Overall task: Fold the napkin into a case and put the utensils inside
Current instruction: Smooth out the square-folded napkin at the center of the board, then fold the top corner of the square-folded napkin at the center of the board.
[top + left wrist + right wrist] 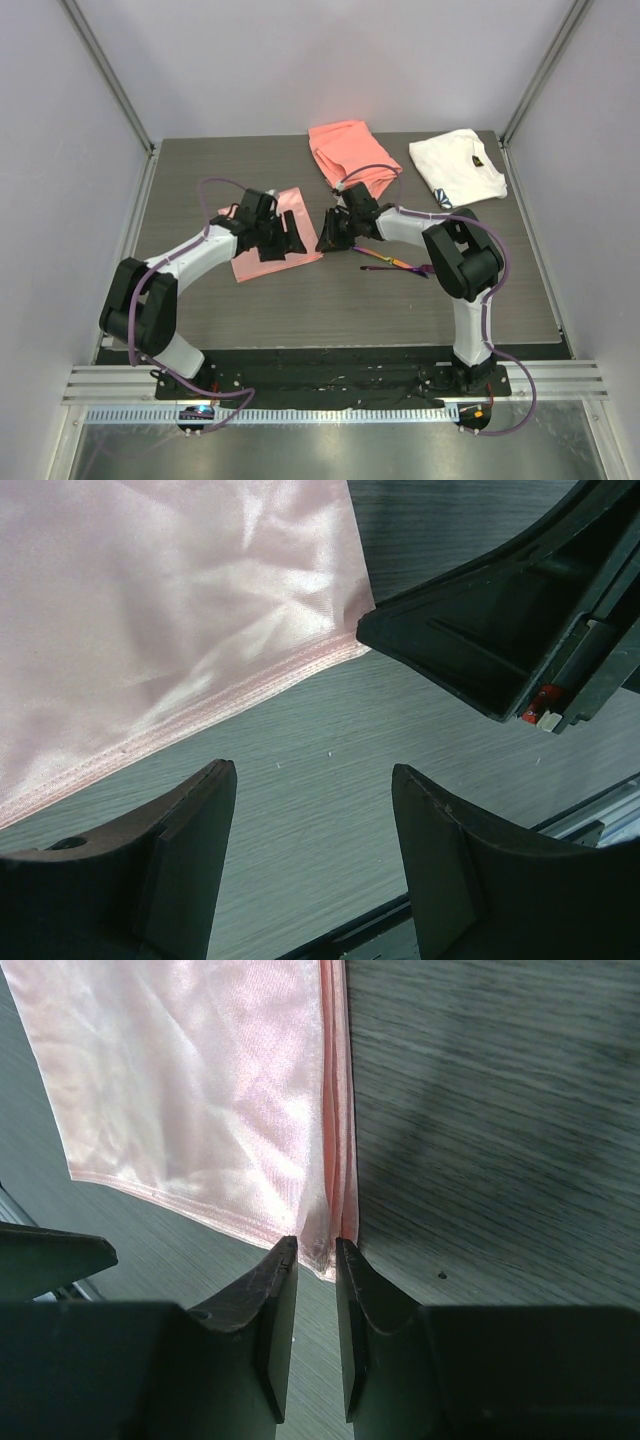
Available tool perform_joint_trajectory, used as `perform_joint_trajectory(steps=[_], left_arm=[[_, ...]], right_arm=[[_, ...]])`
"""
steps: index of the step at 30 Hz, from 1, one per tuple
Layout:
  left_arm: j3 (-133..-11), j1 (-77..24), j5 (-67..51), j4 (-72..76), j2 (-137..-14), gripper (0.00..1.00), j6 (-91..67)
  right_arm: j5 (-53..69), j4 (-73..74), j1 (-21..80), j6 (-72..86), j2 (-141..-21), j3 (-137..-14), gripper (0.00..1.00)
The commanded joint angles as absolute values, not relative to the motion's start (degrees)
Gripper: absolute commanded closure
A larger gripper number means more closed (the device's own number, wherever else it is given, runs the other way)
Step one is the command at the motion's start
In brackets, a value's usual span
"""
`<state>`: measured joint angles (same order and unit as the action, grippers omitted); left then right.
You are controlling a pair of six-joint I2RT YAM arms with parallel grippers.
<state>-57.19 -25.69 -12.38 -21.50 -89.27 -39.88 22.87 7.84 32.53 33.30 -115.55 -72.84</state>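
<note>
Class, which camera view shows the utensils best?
Top external view: only there do the utensils appear, as slim pieces lying together, one dark purple and one rainbow-coloured. Neither wrist view shows them at all.

The glossy pale-pink napkin (170, 610) lies flat on the grey wood-grain table (330, 715). Just off its hemmed edge the left gripper (315, 780) hovers, fingers spread wide, nothing between them. The right gripper (380, 630) touches the napkin's corner.
</note>
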Motion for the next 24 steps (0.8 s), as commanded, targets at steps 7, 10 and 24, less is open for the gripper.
perform_joint_trajectory(steps=[7, 10, 24], left_arm=[[-58.36, -26.19, -11.51, -20.39, -89.56, 0.33, -38.85], [-58.01, -26.28, -11.6, -20.13, -89.56, 0.33, -38.85], [-57.92, -26.81, -12.48, -18.29, -90.26, 0.28, -38.59]], right_arm=[[21.88, 8.61, 33.22, 31.64, -114.52, -74.97, 0.77], [22.67, 8.53, 33.31, 31.99, -114.7, -75.15, 0.85], [20.65, 11.51, 33.75, 30.41, -112.5, -76.64, 0.93]])
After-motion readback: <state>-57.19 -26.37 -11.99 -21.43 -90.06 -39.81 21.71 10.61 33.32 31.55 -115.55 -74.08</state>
